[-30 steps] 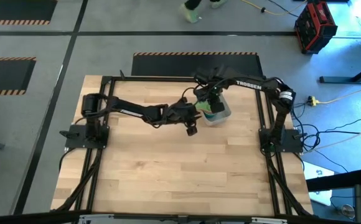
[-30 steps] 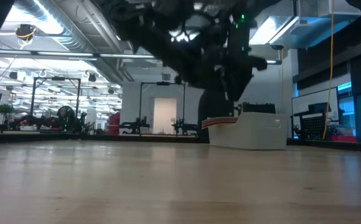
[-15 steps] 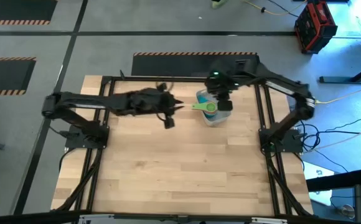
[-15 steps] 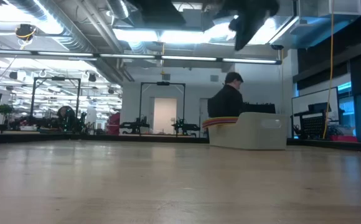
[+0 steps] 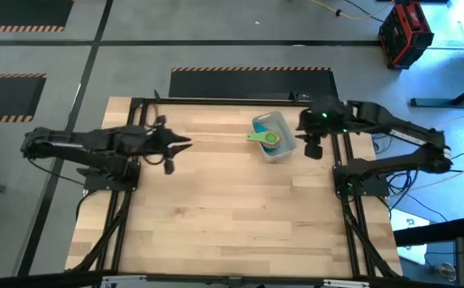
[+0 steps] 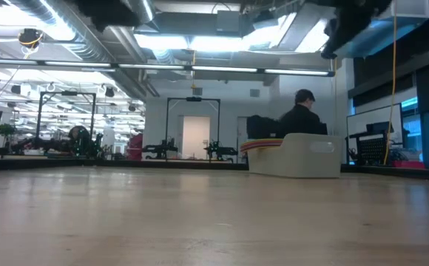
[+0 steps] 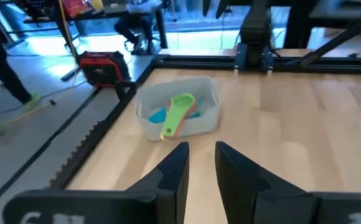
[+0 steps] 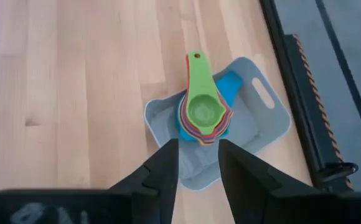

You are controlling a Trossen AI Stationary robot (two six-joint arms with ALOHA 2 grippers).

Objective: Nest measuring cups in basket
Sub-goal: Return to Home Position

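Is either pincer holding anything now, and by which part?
Nothing is held. The left pincer and the right pincer are open and empty; the green cup sits in the basket.

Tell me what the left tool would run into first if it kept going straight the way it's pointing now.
Most likely the basket. The left tool points across the table at its near wall, and the green measuring cup sits on the stack inside. Depth is unclear, so it could touch the table first.

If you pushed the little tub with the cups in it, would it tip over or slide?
Probably slide: the basket sits low and wide on the smooth wooden table. It likely weighs little, being thin see-through plastic. The green cup, topmost with its handle over the rim, might wobble.
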